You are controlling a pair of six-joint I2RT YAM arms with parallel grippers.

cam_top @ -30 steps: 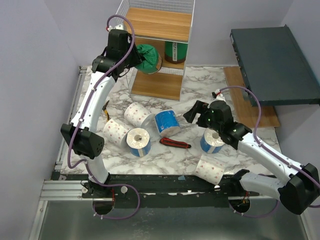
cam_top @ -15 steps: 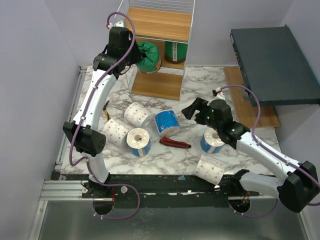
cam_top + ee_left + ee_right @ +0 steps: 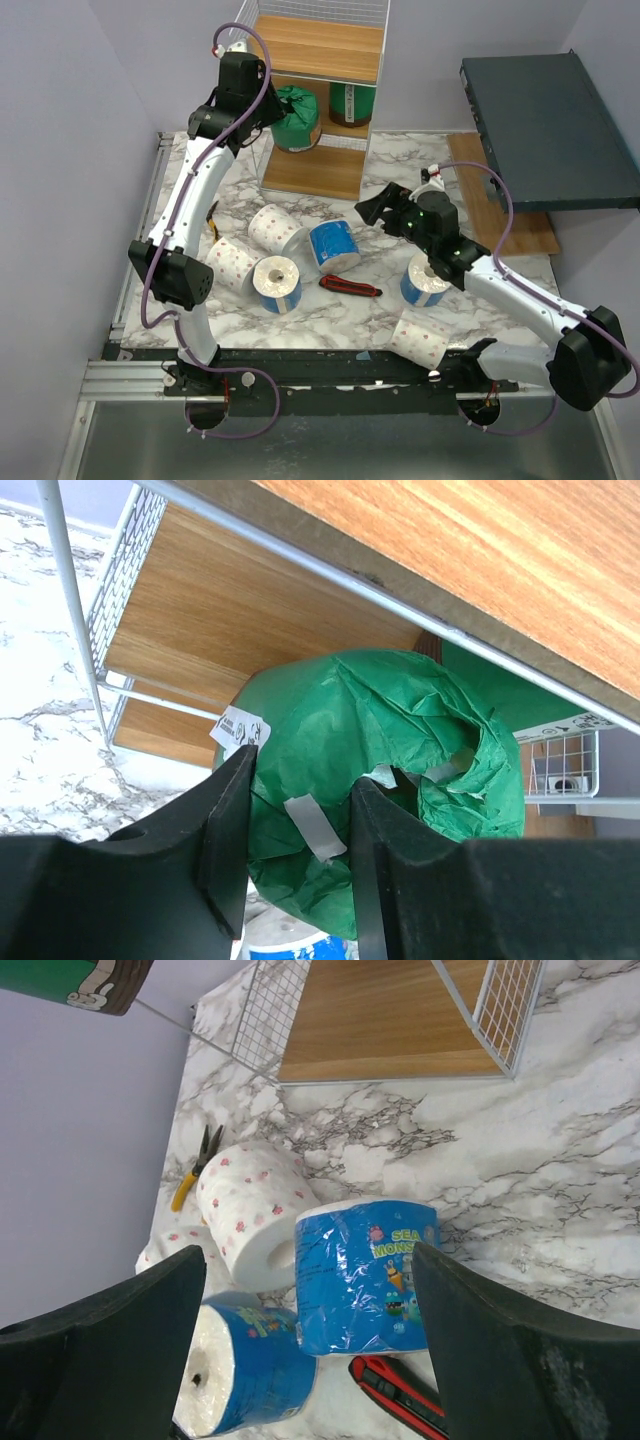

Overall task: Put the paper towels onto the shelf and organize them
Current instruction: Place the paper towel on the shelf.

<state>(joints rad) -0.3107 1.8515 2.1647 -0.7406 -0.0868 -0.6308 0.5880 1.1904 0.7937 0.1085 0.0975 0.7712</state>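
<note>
- From above we see the shelf (image 3: 320, 45), with a green-wrapped roll (image 3: 295, 115) at its middle tier.
- The left wrist view shows the left gripper (image 3: 300, 815) clamping it.
- Right wrist view: the right gripper (image 3: 305, 1260) is wide open over a blue roll (image 3: 365, 1275).

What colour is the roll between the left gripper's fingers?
The roll is green, in a crinkled wrapper. The left wrist view shows it best.
</note>
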